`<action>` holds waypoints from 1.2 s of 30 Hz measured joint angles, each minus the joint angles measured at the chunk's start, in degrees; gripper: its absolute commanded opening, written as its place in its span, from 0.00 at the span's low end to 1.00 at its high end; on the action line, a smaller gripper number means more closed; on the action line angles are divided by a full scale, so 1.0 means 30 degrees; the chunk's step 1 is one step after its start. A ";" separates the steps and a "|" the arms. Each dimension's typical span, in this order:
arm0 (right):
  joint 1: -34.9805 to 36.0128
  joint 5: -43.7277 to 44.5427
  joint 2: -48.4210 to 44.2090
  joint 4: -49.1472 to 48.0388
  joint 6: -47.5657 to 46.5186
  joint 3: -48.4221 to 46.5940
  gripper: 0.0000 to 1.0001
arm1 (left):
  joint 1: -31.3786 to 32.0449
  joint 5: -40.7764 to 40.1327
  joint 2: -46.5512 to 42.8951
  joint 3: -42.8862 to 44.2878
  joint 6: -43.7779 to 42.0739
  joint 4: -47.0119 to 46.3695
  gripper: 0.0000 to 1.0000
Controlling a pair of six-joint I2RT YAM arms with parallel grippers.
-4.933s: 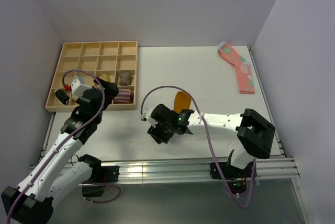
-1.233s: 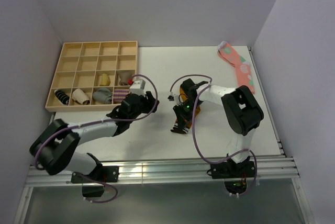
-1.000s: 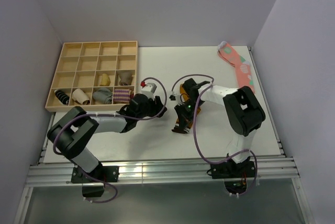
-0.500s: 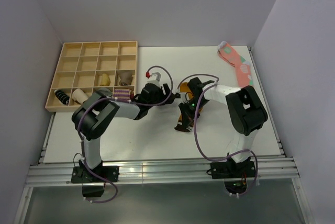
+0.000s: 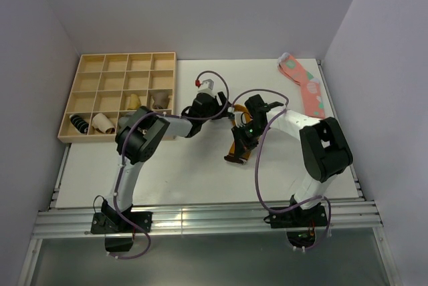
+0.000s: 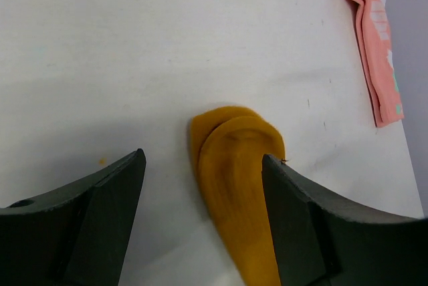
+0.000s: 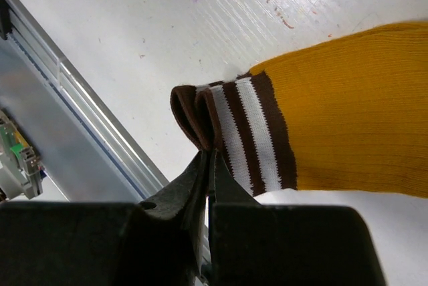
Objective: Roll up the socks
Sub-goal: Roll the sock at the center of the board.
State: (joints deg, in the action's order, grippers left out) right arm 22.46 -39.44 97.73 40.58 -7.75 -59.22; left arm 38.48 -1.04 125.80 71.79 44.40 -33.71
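- The right tool (image 7: 208, 156) is closed to a narrow pinch on the edge of the brown, white-striped cuff (image 7: 244, 135), at the near end of the mustard sock (image 7: 334, 112).
- The sock lies flat on the table (image 5: 167, 172), near its middle, with the cuff towards us and the toe away.
- We judge the sock light, soft and limp. It gives no stiffness of its own and will sag or fold wherever it is unsupported. The ribbed knit should grip well and is not fragile.
- The cuff is the thickest, most elastic part, so we treat it as the firmest hold.
- The left tool (image 6: 202, 159) stands wide over the toe, with one finger on each side and neither touching the fabric.
- Two layers show at the toe, so any hold there must take both.
- The pink sock (image 5: 304, 85) lies well apart at the far right. The wooden tray (image 5: 80, 99) sits at the far left.
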 measured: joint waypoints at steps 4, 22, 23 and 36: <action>0.0000 0.0175 -0.0007 -0.0036 0.0000 0.0036 0.00 | -0.0044 0.0619 0.0940 0.1734 -0.0364 0.0743 0.75; 0.0000 0.0284 -0.0466 -0.0087 -0.0007 0.0036 0.00 | -0.0124 0.1836 0.2739 0.5289 -0.1100 0.3432 0.51; 0.0000 0.0291 -0.0466 -0.0087 -0.0015 0.0036 0.00 | -0.0131 0.1887 0.2769 0.5326 -0.1071 0.3570 0.48; 0.0000 0.0415 -0.0466 -0.0087 -0.0080 0.0036 0.00 | -0.0357 0.1661 0.3198 0.5588 0.0328 0.4000 0.00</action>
State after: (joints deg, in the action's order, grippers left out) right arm 22.46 -38.20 96.33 40.32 -7.99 -59.11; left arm 37.41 3.95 135.39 88.55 45.39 -21.71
